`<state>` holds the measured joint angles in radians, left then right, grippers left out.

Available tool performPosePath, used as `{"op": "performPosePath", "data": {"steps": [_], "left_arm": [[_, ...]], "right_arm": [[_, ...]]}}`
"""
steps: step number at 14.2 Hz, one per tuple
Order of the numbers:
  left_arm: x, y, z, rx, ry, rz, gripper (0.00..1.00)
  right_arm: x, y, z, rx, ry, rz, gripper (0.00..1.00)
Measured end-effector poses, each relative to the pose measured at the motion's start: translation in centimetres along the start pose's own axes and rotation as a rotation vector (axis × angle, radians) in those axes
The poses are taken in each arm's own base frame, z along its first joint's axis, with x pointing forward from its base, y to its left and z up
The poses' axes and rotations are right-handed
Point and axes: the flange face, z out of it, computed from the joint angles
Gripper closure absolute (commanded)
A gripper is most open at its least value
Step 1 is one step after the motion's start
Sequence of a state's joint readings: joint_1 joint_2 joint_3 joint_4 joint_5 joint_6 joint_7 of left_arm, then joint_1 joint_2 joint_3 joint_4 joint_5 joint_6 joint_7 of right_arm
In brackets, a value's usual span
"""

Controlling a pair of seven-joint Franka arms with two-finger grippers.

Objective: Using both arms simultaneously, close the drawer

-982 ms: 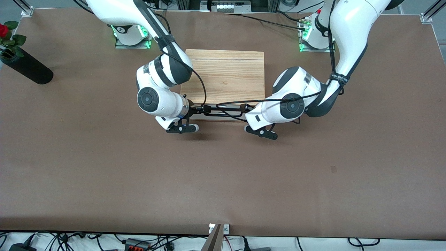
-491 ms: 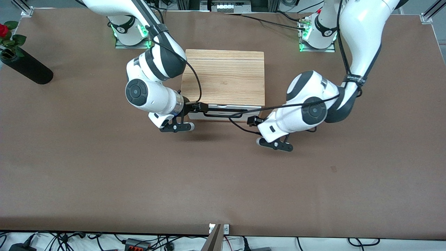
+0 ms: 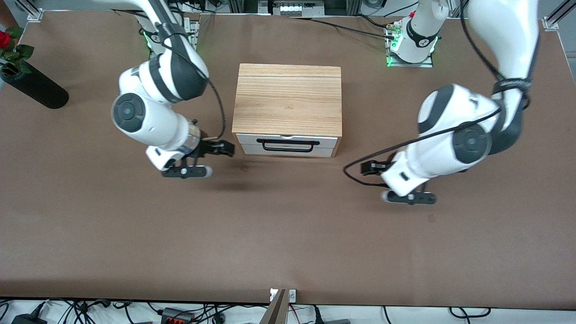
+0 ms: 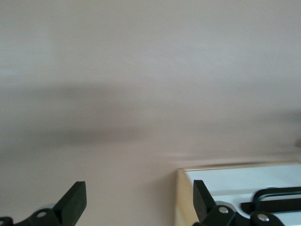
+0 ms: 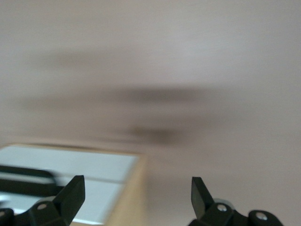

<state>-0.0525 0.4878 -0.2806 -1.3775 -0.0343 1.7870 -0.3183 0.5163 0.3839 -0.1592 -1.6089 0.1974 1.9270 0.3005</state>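
Observation:
The drawer (image 3: pixel 286 145) is pushed flush into the light oak box (image 3: pixel 288 96); its white front and black bar handle (image 3: pixel 288 145) face the front camera. My right gripper (image 3: pixel 223 148) is open and empty, just off the box's front corner at the right arm's end. My left gripper (image 3: pixel 368 168) is open and empty over bare table, off the corner at the left arm's end. The left wrist view shows the left gripper (image 4: pixel 138 205) open with the drawer front (image 4: pixel 244 181) beside it. The right wrist view shows the right gripper (image 5: pixel 137 195) open by the drawer front (image 5: pixel 70 167).
A black vase (image 3: pixel 33 87) with a red rose (image 3: pixel 4 38) lies at the right arm's end of the brown table (image 3: pixel 288 234). Cables run along the table's edge nearest the front camera.
Both grippers have drawn away from the drawer handle, each toward its own end of the table. The drawer front now shows uncovered and flush with the box.

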Motion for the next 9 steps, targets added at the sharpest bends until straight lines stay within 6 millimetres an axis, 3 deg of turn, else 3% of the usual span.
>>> {"op": "performPosePath", "data": {"steps": [4, 7, 9], "left_arm": [[-2.1, -4.6, -7.2, 0.053, 0.020, 0.131, 0.00], [-3.8, -7.5, -11.1, 0.079, 0.015, 0.143, 0.00], [-5.0, -9.3, -13.5, 0.091, 0.015, 0.111, 0.00]], "right_arm": [[1.0, 7.0, -2.9, -0.191, 0.007, -0.094, 0.00], [1.0, 12.5, -8.7, -0.214, -0.019, -0.158, 0.00], [0.2, 14.8, -13.0, -0.213, -0.037, -0.167, 0.00]]}}
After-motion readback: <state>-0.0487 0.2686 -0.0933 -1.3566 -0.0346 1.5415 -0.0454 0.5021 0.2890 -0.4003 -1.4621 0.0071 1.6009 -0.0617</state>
